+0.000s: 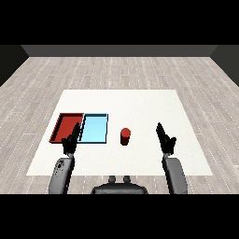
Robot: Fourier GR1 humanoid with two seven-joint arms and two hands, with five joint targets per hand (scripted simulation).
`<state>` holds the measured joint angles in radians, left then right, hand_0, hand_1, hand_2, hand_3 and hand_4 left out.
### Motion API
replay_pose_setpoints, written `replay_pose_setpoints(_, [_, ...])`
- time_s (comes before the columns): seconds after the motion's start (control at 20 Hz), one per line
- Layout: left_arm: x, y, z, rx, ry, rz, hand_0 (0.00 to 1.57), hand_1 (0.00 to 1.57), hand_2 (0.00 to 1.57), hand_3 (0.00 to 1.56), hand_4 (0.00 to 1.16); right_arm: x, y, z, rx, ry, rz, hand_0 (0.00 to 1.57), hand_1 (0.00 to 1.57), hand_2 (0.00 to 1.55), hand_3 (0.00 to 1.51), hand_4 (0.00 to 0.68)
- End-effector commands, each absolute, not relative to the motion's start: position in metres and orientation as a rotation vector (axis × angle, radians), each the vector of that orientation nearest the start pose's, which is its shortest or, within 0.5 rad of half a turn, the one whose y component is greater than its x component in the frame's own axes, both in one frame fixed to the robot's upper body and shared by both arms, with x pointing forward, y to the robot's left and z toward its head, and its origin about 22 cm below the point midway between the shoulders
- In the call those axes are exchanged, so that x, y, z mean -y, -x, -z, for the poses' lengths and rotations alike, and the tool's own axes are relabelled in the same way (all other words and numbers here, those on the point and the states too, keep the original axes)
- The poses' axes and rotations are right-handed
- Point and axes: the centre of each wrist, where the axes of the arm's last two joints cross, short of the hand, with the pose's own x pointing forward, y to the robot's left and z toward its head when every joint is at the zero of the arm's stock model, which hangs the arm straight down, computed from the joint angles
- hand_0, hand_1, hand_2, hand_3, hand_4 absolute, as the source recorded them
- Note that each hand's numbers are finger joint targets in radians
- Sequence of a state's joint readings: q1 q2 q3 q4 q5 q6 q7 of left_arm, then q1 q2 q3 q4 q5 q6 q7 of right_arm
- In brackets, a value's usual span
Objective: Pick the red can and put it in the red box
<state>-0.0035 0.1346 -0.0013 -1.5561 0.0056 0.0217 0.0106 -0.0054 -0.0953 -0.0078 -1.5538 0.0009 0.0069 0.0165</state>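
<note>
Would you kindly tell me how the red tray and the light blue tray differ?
The red tray lies at the left, farther from the red can; the light blue tray lies between them. The left hand overlaps the red tray's near corner and barely reaches the blue one. Both are shallow, rectangular and hold nothing.

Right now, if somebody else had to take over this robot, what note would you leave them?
Left hand: open, holding nothing, over the near edge of the red tray.
Right hand: open, holding nothing, to the right of the red can.
Red can: upright on the white table, just right of the light blue tray, untouched.
Done: nothing.
Left: grasp the can, carry it past the blue tray, set it in the red tray.
</note>
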Motion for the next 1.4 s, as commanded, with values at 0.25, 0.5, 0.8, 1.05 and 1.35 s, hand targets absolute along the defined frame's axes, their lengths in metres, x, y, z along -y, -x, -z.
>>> replay_pose_setpoints(0.25, [-0.248,-0.234,-0.005,1.603,-0.054,0.099,0.0,0.0,0.0,0.0,0.0,0.262,-0.185,-0.02,1.606,0.082,-0.045,0.0,0.0,0.0,0.0,0.0])
replay_pose_setpoints(0.5, [-0.24,-0.248,-0.028,2.035,0.032,0.006,0.0,0.0,0.0,0.0,0.0,0.276,-0.208,-0.018,1.917,-0.076,-0.041,0.0,0.0,0.0,0.0,0.0])
replay_pose_setpoints(0.8, [-0.257,-0.247,-0.015,2.069,0.052,0.006,0.0,0.0,0.0,0.0,0.0,0.265,-0.197,-0.003,1.933,-0.069,-0.072,0.0,0.0,0.0,0.0,0.0])
replay_pose_setpoints(1.05, [-0.25,-0.247,-0.007,2.04,0.066,-0.009,0.0,0.0,0.0,0.0,0.0,0.262,-0.2,-0.008,1.91,-0.08,-0.06,0.0,0.0,0.0,0.0,0.0])
replay_pose_setpoints(1.35, [-0.247,-0.242,-0.02,2.065,0.073,-0.005,0.0,0.0,0.0,0.0,0.0,0.274,-0.197,-0.007,1.893,-0.079,-0.053,0.0,0.0,0.0,0.0,0.0])
